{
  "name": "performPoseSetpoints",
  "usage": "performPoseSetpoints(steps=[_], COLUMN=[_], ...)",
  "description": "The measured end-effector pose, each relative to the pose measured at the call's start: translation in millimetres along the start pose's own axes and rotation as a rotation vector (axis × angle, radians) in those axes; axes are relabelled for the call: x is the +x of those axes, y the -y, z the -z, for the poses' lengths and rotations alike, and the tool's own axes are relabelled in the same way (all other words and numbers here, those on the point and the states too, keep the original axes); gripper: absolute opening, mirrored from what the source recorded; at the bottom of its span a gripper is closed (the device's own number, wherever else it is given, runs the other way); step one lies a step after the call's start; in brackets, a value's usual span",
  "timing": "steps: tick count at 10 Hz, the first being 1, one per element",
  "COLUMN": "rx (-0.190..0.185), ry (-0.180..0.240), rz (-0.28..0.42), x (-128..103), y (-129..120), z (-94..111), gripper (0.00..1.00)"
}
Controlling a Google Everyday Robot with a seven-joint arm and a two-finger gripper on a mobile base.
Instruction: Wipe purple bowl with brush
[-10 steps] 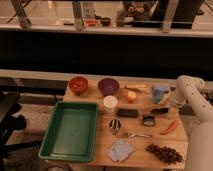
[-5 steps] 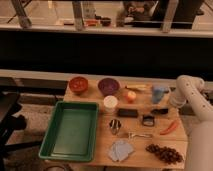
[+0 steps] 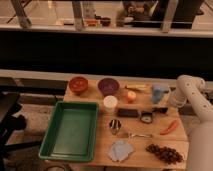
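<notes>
My gripper (image 3: 167, 106) is down at the right edge of the desk (image 3: 150, 146), jaws closed tight, right at the handle end of the brush (image 3: 148, 116). I cannot tell whether the handle is actually pinched. The brush lies beside the flat black block (image 3: 128, 113). The purple bowl (image 3: 108, 86) sits at the back of the desk, well apart from my gripper, next to the red-orange bowl (image 3: 78, 84).
</notes>
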State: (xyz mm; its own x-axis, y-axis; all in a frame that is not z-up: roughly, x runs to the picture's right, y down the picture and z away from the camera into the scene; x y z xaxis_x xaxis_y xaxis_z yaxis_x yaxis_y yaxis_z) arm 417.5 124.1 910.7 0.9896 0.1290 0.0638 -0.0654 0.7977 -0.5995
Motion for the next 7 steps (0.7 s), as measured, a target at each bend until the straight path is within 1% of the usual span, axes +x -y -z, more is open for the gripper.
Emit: performPoseSetpoints(steps=[2, 3, 4, 5, 7], rx=[0.05, 0.085, 0.105, 0.136, 0.182], ry=[0.028, 0.046, 0.054, 0.071, 0.088], rz=[0.012, 0.019, 0.025, 0.032, 0.033], x=[1.8, 1.5, 1.3, 0.8, 8.6], y=[1.8, 3.8, 5.3, 7.8, 7.3], z=[27.6, 45.8, 55.3, 70.5, 95.1], gripper=[0.0, 0.0, 0.0, 0.0, 0.0])
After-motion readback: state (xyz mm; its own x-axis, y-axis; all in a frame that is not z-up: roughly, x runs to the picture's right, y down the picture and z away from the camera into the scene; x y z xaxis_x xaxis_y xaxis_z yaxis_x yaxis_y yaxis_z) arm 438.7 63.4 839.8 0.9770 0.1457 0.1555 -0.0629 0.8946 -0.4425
